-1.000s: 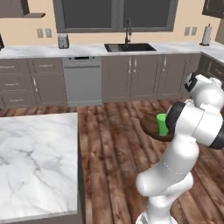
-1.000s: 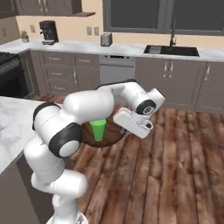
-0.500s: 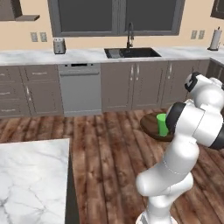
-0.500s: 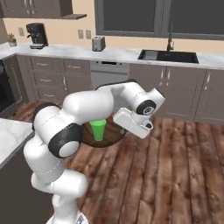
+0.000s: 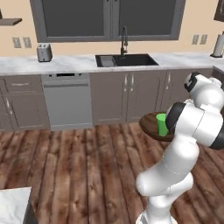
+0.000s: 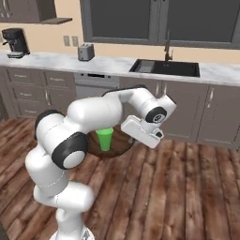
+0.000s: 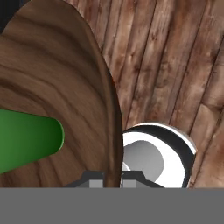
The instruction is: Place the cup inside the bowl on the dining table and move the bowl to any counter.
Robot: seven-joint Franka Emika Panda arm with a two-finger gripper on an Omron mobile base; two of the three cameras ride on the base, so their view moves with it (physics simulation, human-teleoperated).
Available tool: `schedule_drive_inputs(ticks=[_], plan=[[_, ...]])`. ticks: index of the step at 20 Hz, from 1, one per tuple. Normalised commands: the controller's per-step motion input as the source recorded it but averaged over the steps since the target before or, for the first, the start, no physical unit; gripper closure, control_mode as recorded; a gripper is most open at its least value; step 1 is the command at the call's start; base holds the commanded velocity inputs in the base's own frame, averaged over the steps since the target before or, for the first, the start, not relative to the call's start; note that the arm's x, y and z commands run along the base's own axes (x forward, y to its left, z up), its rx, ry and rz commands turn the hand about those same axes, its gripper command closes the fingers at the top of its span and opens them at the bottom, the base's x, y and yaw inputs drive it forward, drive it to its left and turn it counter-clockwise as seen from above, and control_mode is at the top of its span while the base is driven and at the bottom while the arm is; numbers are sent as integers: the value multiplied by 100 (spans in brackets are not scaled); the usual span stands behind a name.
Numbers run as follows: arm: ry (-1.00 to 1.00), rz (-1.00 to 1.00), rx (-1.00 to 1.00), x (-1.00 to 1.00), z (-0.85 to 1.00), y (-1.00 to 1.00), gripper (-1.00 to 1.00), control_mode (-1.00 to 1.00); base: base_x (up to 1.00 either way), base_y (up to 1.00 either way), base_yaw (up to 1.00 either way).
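Item: brown bowl (image 7: 52,87), 1 green cup (image 7: 26,138) upright inside; gripper (image 7: 113,177) pinched tight on bowl rim, carried above wood floor (image 5: 78,166).

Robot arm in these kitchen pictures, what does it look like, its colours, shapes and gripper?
The arm is glossy white, built of rounded tubular links with bulbous joints ringed in dark grey or black. No loose cables or lettering are visible. Its gripper has a boxy white hand with small dark grey fingertips.

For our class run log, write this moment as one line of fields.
phase: carrying | gripper: shut on bowl rim | bowl: held above wood floor | cup: upright inside bowl | counter: ahead, with sink
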Motion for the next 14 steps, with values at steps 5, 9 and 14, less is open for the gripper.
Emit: schedule_drive_inputs(ticks=[5, 9, 14], plan=[[0, 0, 0, 0, 0, 0, 100, 100, 98, -57, 0], [0, 0, 0, 0, 0, 0, 100, 100, 100, -45, 0], [0, 0, 0, 0, 0, 0, 100, 100, 92, -38, 0]])
